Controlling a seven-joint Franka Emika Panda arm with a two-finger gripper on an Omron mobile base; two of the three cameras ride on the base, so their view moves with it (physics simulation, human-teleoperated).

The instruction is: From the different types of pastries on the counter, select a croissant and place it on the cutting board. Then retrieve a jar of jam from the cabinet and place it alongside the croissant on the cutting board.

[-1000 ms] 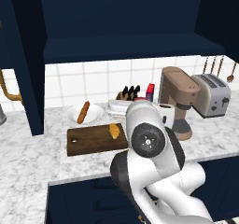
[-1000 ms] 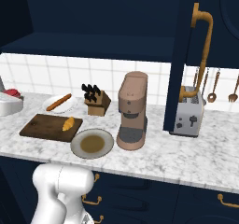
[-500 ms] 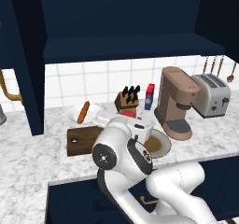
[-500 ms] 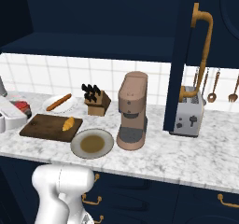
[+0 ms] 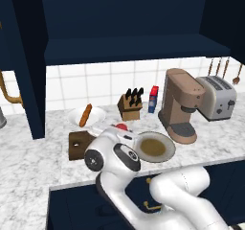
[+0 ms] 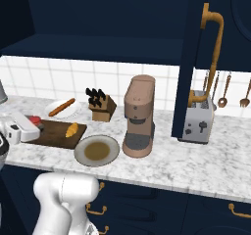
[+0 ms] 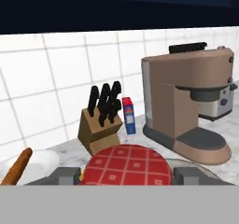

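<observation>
Pincer [image 7: 126, 176] lower, jam jar [image 7: 126, 164] within (clamped)

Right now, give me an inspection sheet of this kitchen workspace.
Surface: marbled counter, dry.
Job's things: croissant lying on the cutting board; jar of jam, red checked lid, over the board's left end.
Clutter: baguette on plate, knife block, coffee machine, toaster, brown plate, red-and-blue box.
Gripper: gripper, jaws closed on the jar.
Cables: nothing seen.
Surroundings: white tiles, navy cabinet.
</observation>
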